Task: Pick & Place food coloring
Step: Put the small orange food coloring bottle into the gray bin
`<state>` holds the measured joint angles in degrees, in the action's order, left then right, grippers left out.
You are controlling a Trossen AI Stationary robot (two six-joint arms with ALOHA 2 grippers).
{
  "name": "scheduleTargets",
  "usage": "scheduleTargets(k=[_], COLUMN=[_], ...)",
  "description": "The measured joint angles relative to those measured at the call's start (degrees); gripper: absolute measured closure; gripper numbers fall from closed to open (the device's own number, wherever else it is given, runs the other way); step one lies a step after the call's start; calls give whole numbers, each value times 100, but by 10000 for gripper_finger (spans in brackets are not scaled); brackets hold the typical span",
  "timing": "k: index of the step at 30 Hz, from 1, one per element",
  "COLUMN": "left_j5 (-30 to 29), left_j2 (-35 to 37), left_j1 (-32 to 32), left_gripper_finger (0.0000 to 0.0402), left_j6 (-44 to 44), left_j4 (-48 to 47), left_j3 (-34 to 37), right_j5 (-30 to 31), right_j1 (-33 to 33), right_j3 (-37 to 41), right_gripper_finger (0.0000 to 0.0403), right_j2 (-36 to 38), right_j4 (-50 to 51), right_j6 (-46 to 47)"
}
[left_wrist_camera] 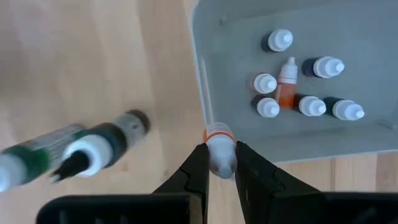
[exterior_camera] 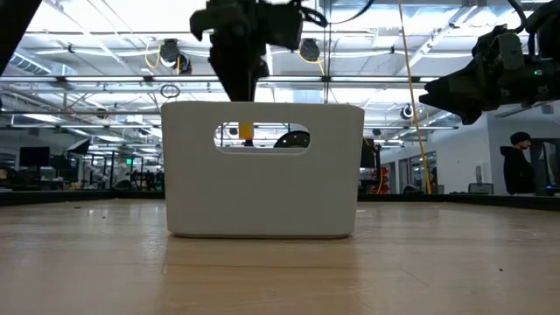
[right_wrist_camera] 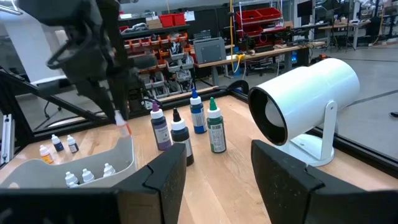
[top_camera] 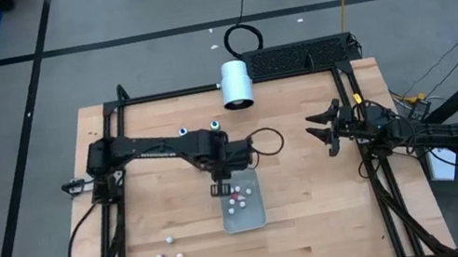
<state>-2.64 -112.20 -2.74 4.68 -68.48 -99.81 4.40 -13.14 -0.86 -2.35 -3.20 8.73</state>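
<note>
Left gripper (left_wrist_camera: pixel 219 163), bottom centre of its wrist view, pinches a food coloring bottle (left_wrist_camera: pixel 219 146) over the bin's rim (left_wrist_camera: pixel 202 81); released now, it could tip outside. Right gripper (top_camera: pixel 324 129) waits spread.

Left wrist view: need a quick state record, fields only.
left tool: shut on a small orange-banded bottle, over the bin's edge
bin: several small bottles inside
table: four taller bottles standing outside the bin
right tool: open, idle at the table's right side
</note>
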Motion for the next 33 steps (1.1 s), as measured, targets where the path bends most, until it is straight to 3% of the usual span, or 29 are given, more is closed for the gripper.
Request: scheduleTargets(k=[6, 33], left_j5=[416, 462], left_j2=[-8, -5], left_j1=[79, -115], left_gripper_finger=[347, 347], left_j6=[28, -380], left_j4=[552, 1690], left_j3=[598, 1702], right_j5=[2, 1], right_j1=[1, 0], right_j3=[0, 1], right_gripper_finger=[234, 234], right_j2=[0, 0], right_j4=[0, 0], right_j6=[0, 0])
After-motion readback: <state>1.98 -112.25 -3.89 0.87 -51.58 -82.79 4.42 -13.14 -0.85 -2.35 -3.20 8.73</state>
